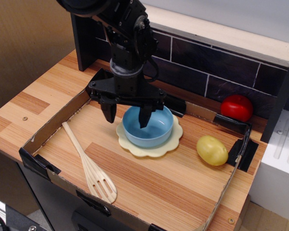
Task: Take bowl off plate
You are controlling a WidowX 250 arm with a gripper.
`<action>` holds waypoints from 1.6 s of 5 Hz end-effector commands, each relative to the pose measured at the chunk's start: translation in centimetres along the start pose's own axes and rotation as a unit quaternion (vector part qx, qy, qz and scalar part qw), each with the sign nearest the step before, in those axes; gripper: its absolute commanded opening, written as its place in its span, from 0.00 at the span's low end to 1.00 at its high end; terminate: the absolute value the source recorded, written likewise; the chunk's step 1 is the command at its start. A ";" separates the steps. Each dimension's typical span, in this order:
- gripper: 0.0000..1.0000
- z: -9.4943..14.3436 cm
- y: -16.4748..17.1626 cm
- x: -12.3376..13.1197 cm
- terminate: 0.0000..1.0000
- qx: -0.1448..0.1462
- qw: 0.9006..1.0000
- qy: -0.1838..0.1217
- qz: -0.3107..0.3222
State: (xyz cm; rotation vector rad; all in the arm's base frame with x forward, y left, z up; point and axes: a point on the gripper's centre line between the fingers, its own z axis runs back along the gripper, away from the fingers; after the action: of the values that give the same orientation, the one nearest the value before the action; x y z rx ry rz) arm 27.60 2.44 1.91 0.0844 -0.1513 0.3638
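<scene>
A light blue bowl (151, 130) sits on a pale cream scalloped plate (156, 150) in the middle of the cardboard tray. My gripper (126, 115) is open and hangs over the bowl's left rim. One fingertip (143, 120) is inside the bowl. The other fingertip (109, 114) is outside it, to the left. The bowl's left rim lies between the fingers. I cannot tell whether a finger touches the bowl.
A wooden slotted spatula (89, 166) lies at the tray's left. A yellow potato-shaped toy (212, 150) sits at the right. A red tomato (236, 107) stands behind the tray by the dark tiled wall. The cardboard tray wall (53, 126) rings the work area.
</scene>
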 end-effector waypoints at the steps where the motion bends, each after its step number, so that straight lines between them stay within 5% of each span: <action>1: 0.00 0.6 -0.4 0.9 0.00 -0.015 1.000 -0.018 0.002; 3: 0.00 3.5 -0.2 1.2 0.00 -0.039 0.999 -0.028 0.005; 5: 0.00 5.5 -1.1 -3.5 0.00 -0.067 0.995 -0.008 -0.067; 6: 0.00 5.3 -1.8 -6.8 0.00 -0.069 0.991 0.012 -0.114; 8: 0.00 2.6 -2.7 -8.9 0.00 -0.043 0.988 0.018 -0.145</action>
State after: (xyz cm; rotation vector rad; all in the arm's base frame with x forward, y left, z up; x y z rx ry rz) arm 19.61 -3.81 2.32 0.0190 -0.0935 0.0668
